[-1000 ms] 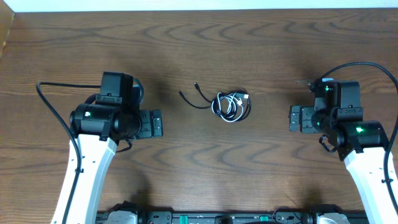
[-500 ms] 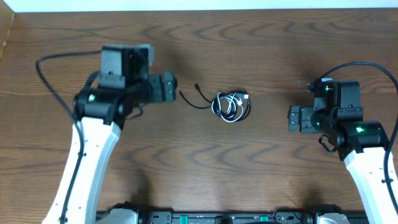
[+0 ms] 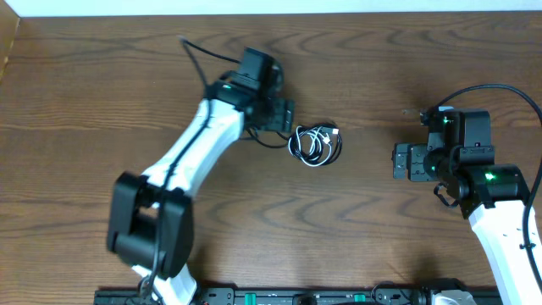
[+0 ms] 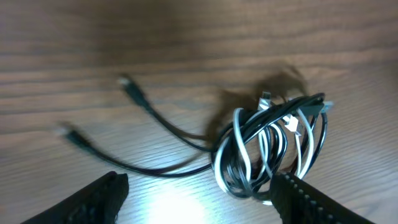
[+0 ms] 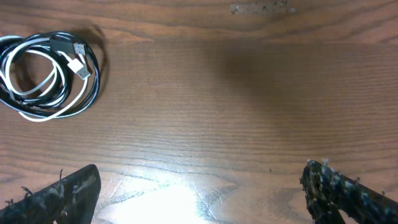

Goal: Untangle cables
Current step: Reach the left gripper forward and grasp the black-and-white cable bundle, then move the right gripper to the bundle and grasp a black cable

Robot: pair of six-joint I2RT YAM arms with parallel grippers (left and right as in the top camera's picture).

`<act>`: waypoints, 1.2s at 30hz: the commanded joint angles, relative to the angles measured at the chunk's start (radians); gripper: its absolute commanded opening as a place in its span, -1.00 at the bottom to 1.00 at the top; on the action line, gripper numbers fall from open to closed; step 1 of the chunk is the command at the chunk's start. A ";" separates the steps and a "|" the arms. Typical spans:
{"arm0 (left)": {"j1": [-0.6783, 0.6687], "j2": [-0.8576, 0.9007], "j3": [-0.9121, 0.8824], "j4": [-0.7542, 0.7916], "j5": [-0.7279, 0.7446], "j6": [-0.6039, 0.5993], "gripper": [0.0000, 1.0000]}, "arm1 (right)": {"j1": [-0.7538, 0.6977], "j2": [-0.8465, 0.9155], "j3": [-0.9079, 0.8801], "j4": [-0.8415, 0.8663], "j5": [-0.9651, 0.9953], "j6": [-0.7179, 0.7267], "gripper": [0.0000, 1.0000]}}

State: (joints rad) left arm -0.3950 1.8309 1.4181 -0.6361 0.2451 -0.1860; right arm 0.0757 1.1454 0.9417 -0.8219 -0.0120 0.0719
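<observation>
One table [image 3: 102, 76] of dark wood carries everything, and my two arms reach over it. My left gripper [image 4: 199, 186] is released: its two fingers stand wide apart, with wood and the near loops of some cables showing between them. My right gripper [image 5: 199, 171] is released too, its two fingers spread wide and empty. There is one bundle of cables [image 4: 267, 149]. It lies flat on the wood just ahead of my left fingers, nearer to the right finger of that pair than to the left one. In it I count one white cord [image 4: 217, 158] wound together with black cords. How many black ones there are I cannot tell, because they overlap. Two black tails [image 4: 174, 129], each ending in a small plug, run out of the coil toward the side of my left finger. From my right fingers the bundle is well apart, ahead and far to the left, with bare wood between. The far edge of the table lies well beyond both pairs of fingers, so there is open wood past the coil.
</observation>
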 commanded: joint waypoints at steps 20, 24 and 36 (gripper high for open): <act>-0.143 0.205 0.009 0.006 0.000 -0.075 -0.63 | -0.003 -0.005 0.021 -0.006 -0.010 0.014 0.99; -0.143 0.161 0.009 -0.004 0.081 -0.075 -0.85 | -0.003 -0.004 0.020 -0.005 -0.018 0.014 0.99; -0.143 0.002 0.009 -0.185 0.350 0.116 -0.85 | -0.002 0.144 0.019 0.075 -0.312 -0.037 0.99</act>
State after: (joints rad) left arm -0.5388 1.8572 1.4189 -0.7666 0.5404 -0.1673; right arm 0.0757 1.2327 0.9421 -0.7719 -0.2199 0.0555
